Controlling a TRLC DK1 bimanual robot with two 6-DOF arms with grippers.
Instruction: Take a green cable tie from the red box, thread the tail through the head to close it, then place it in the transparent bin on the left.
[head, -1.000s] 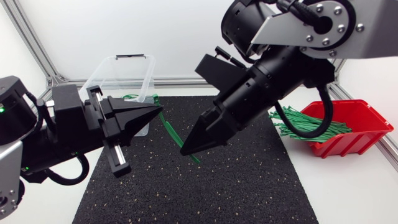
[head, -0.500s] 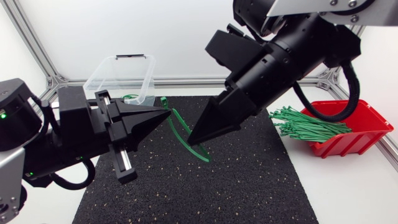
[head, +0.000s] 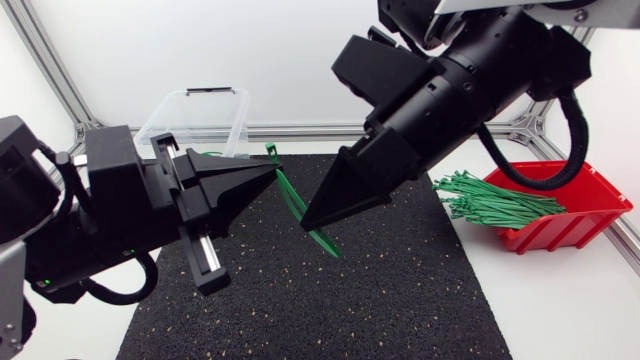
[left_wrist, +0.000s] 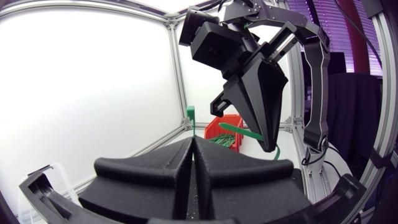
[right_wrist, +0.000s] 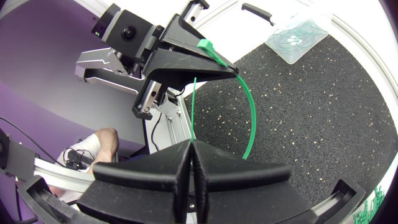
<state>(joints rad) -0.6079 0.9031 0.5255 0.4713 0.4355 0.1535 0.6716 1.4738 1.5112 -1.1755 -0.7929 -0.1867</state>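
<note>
My left gripper (head: 272, 174) and right gripper (head: 306, 222) clench the green plastic cable tie (head: 287, 190); slight misaim would slide its tail (right_wrist: 194, 106) past the head (right_wrist: 206, 45).

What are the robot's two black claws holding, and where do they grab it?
One green cable tie. The left gripper pinches it just below its head; the right gripper pinches it near the thin tail end.

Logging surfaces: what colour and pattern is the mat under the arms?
The mat is black with pale speckles, clearest in right wrist view.
</note>
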